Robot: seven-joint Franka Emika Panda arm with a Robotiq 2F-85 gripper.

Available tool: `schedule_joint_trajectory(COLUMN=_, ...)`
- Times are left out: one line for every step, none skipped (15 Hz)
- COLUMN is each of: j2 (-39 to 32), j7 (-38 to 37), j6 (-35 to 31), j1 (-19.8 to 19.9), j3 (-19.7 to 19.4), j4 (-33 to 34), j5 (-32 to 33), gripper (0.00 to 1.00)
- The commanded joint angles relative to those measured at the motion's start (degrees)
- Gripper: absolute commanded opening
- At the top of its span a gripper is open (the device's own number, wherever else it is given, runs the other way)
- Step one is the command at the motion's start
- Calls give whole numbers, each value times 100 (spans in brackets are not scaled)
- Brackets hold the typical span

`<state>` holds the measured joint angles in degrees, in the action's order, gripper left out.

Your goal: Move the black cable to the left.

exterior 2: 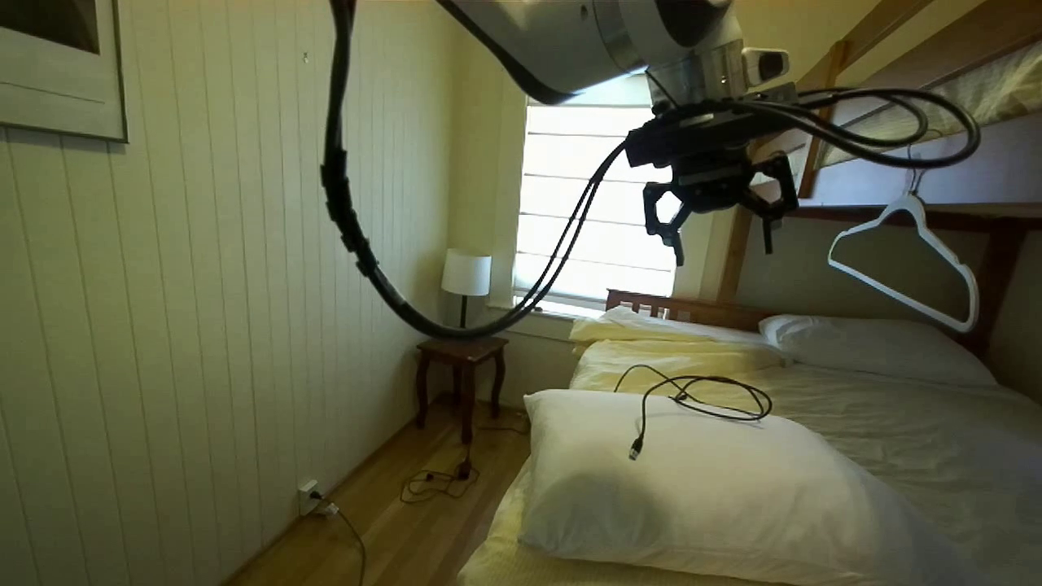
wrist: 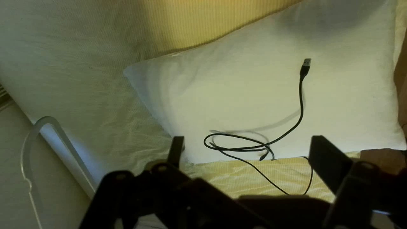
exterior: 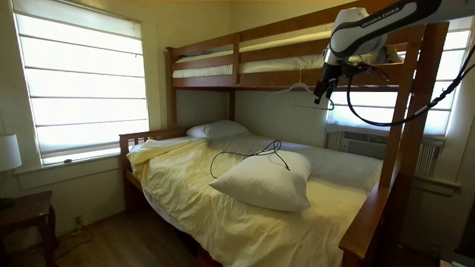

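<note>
Gripper [exterior 2: 724, 257] is spread wide w/ nothing in it, well above the cable [wrist: 243, 149], loosely looped on the pillow [exterior 2: 716, 488], so too high a grab could miss it b/c it's thin, too low might pinch pillow too, & slack past the edge, over the cover [exterior: 178, 178], could snag.

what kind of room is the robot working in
Probably a bedroom, perhaps in a home: it has a wooden bunk bed, pillows, and a lamp on a small table.
</note>
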<state>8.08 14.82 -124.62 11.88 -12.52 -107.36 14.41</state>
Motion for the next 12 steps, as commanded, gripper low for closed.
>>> schedule_joint_trajectory(j2=-46, j7=11, j6=35, j1=-11, j3=-7, j4=65, j5=-7, gripper=100)
schedule_joint_trajectory(j2=-51, j7=15, j6=52, j1=-13, j3=-7, j4=84, j5=-10, gripper=100)
schedule_joint_trajectory(j2=-50, j7=21, j6=68, j1=-13, j3=-8, j4=101, j5=-13, gripper=100)
schedule_joint_trajectory(j2=-88, j7=-329, j6=276, j1=1, j3=30, j4=174, j5=13, gripper=100)
schedule_joint_trajectory(j2=-286, j7=-928, j6=593, j1=25, j3=94, j4=449, j5=99, gripper=100)
schedule_joint_trajectory(j2=-496, j7=-1250, j6=695, j1=28, j3=123, j4=701, j5=197, gripper=100)
schedule_joint_trajectory(j2=-697, j7=-1569, j6=831, j1=30, j3=130, j4=974, j5=242, gripper=100)
schedule_joint_trajectory(j2=-938, j7=-1784, j6=1063, j1=25, j3=114, j4=1351, j5=134, gripper=100)
schedule_joint_trajectory(j2=-1160, j7=-2073, j6=1188, j1=26, j3=109, j4=1661, j5=165, gripper=100)
schedule_joint_trajectory(j2=-1369, j7=-2366, j6=1233, j1=26, j3=90, j4=1929, j5=254, gripper=100)
schedule_joint_trajectory(j2=-1553, j7=-2558, j6=1325, j1=26, j3=54, j4=2213, j5=255, gripper=100)
schedule_joint_trajectory(j2=-1752, j7=-2659, j6=1395, j1=19, j3=22, j4=2505, j5=269, gripper=100)
